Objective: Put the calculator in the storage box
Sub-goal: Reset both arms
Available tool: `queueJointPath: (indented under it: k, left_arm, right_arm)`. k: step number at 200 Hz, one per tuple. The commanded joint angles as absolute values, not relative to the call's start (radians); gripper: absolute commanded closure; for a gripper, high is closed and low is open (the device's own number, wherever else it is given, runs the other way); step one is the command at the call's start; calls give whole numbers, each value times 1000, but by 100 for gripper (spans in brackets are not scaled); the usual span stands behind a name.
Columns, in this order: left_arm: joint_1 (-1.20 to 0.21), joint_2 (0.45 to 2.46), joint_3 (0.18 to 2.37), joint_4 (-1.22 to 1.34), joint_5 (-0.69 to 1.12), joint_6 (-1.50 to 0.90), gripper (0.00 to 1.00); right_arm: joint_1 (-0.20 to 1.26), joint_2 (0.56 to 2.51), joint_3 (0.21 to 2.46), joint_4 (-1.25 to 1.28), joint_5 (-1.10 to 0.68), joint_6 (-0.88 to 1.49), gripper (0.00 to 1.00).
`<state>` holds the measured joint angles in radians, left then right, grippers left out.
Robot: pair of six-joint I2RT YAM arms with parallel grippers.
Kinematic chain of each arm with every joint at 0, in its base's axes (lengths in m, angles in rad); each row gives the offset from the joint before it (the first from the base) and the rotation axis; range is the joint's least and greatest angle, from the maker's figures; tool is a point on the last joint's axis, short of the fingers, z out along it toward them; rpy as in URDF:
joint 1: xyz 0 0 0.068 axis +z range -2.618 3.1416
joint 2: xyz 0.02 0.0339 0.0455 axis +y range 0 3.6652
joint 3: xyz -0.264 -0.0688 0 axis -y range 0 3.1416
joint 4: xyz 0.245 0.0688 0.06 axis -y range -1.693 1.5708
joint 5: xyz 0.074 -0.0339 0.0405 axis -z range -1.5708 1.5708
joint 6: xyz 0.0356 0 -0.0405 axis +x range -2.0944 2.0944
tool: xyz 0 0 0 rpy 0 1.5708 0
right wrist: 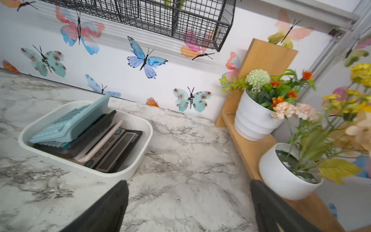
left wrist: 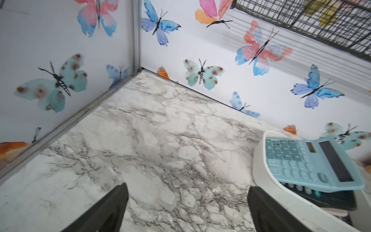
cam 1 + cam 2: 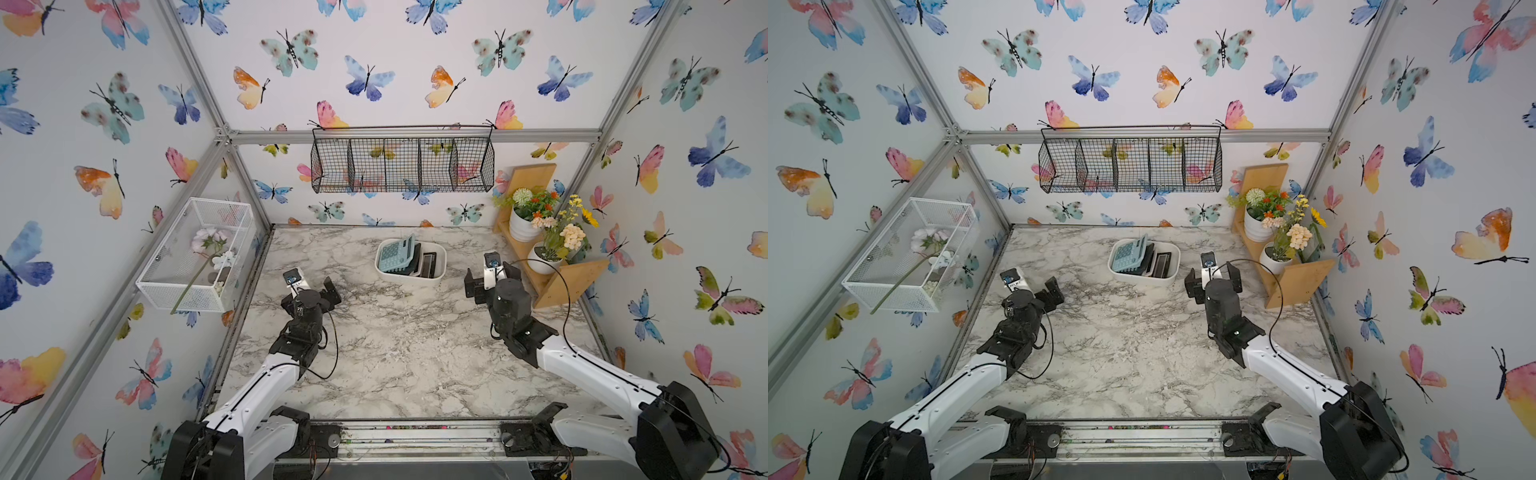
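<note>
Leaning inside the storage box (image 3: 436, 277), the calculator (image 3: 395, 252) is judged stiff, light, slick, best pinched across its side edges; left fingers (image 2: 108, 211) and right fingers (image 1: 108, 211) are held spread, empty.

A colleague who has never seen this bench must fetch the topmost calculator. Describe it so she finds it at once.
On the marble table, near the back wall, stands a shallow white storage box holding several calculators. The one meant is the light blue calculator, lying tilted on top of the pile. Beneath it lie black calculators and a pale pink one.
</note>
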<state>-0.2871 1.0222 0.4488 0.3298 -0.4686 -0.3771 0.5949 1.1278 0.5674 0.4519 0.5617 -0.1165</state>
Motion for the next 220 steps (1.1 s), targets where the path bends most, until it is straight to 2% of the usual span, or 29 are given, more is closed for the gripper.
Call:
queueJointPath:
  k: [1, 27, 36, 113, 125, 146, 160, 182, 198, 214, 220]
  left_arm:
    - [-278, 1025, 373, 472, -614, -288, 1]
    - [-251, 1059, 312, 615, -632, -241, 1]
    - [-237, 1069, 326, 589, -619, -236, 1]
    - [-155, 1147, 234, 846, -558, -103, 2]
    - [-147, 1171, 201, 938, -524, -74, 1]
    - [-94, 1225, 207, 937, -436, -108, 1]
    - [-59, 1271, 190, 992, -368, -123, 1]
    - [-49, 1364, 188, 1071, -234, -78, 1]
    - [-66, 1435, 158, 1221, -241, -40, 1]
    - [-67, 1408, 183, 1126, -261, -55, 1]
    - [-66, 1394, 192, 1086, -258, -62, 1]
  right_arm:
    - [558, 1065, 442, 708, 597, -213, 3]
    - [493, 1112, 340, 831, 517, -198, 3]
    - [472, 1156, 318, 891, 497, -201, 3]
    - [347, 1457, 263, 1094, 357, -157, 3]
    - [340, 1466, 275, 1071, 334, -170, 2]
    - [333, 1528, 239, 1231, 334, -199, 3]
    - [327, 1509, 254, 1157, 330, -184, 3]
    - [271, 1493, 221, 1198, 270, -139, 3]
    - [202, 1508, 172, 1292, 201, -81, 3]
    - [167, 1628, 132, 1526, 145, -83, 1]
    - [167, 1626, 147, 1494, 148, -79, 1]
